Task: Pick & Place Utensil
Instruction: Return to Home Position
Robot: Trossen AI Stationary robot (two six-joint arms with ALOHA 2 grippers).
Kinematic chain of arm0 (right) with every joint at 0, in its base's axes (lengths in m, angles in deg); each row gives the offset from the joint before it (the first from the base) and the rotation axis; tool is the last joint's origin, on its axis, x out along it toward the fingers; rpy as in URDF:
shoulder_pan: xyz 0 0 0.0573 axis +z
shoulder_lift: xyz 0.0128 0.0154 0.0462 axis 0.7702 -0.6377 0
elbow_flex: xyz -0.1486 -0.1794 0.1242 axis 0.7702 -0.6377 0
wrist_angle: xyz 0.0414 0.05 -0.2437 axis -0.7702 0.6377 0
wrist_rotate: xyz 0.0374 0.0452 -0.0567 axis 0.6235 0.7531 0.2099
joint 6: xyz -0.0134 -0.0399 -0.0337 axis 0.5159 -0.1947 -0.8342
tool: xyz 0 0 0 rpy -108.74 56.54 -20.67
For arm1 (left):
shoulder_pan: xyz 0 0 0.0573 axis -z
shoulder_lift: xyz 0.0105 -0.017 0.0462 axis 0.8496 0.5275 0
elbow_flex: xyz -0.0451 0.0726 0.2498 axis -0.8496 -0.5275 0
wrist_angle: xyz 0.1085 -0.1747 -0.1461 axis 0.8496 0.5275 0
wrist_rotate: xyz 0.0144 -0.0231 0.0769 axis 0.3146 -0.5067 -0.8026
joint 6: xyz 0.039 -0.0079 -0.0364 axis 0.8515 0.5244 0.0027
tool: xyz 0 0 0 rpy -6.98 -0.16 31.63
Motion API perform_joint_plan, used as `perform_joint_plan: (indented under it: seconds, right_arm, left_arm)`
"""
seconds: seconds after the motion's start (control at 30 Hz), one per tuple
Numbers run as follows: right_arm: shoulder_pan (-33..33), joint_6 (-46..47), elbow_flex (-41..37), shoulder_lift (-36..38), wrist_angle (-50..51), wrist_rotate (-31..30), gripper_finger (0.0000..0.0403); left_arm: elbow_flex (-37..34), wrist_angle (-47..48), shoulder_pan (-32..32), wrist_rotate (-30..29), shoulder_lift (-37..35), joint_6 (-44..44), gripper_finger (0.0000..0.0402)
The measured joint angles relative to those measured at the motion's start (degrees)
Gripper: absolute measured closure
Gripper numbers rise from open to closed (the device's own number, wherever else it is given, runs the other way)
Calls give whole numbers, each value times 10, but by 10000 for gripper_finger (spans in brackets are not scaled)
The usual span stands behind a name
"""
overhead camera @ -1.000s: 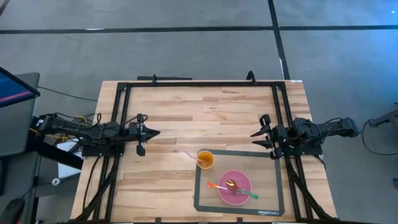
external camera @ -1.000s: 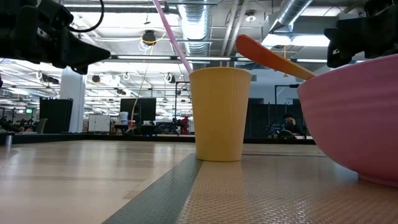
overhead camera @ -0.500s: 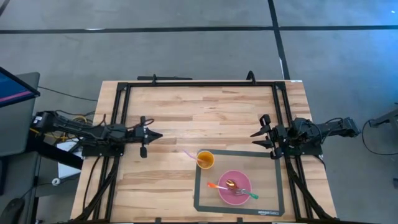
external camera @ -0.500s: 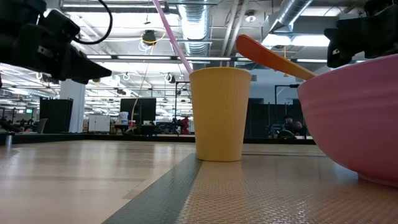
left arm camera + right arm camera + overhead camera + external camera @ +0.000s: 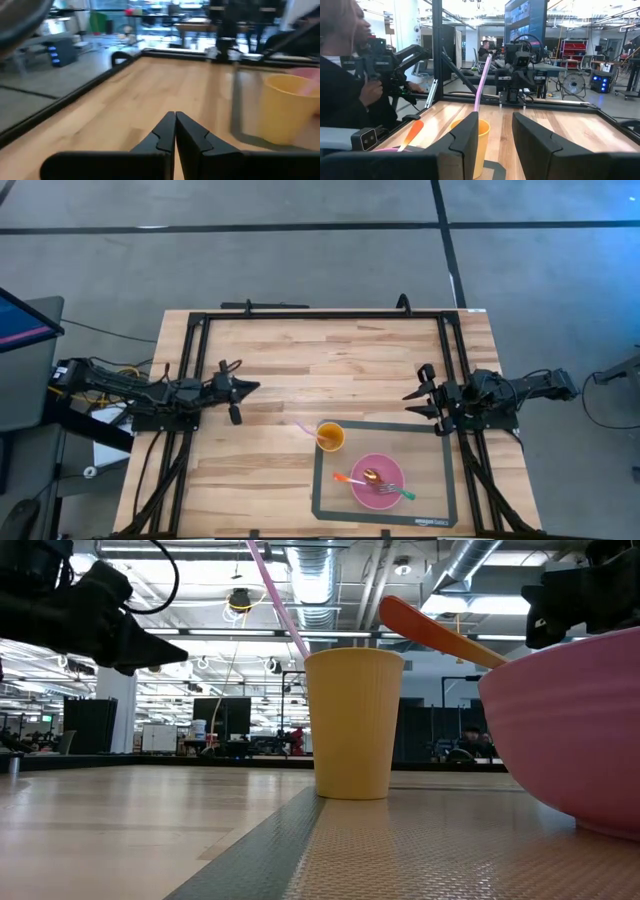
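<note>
Left claw [image 5: 250,387] closed near table's [image 5: 330,350] left edge, cup [image 5: 330,436] well apart

The wooden table [image 5: 300,370] carries a black rail frame [image 5: 320,314] along its 9, 12 and 3 o'clock edges; directly on the boards, toward 5 o'clock, lies a dark-bordered beige placemat [image 5: 430,455]. The mat's 3 o'clock edge lies just beside the frame's rail.
</note>
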Motion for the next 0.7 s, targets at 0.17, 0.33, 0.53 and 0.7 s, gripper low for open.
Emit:
perform_joint_plan:
  seconds: [0.17, 0.33, 0.53, 0.7]
  right_arm:
    - [0, 0, 0, 0, 0, 0, 290]
    - [0, 0, 0, 0, 0, 0, 290]
    - [0, 0, 0, 0, 0, 0, 290]
    - [0, 0, 0, 0, 0, 0, 290]
  left_arm:
    - [0, -2, 0, 169, 0, 17, 389]
    - [0, -4, 0, 267, 0, 25, 389]
    - [0, -5, -2, 272, -6, 18, 389]
    - [0, 14, -31, 352, -52, 17, 389]
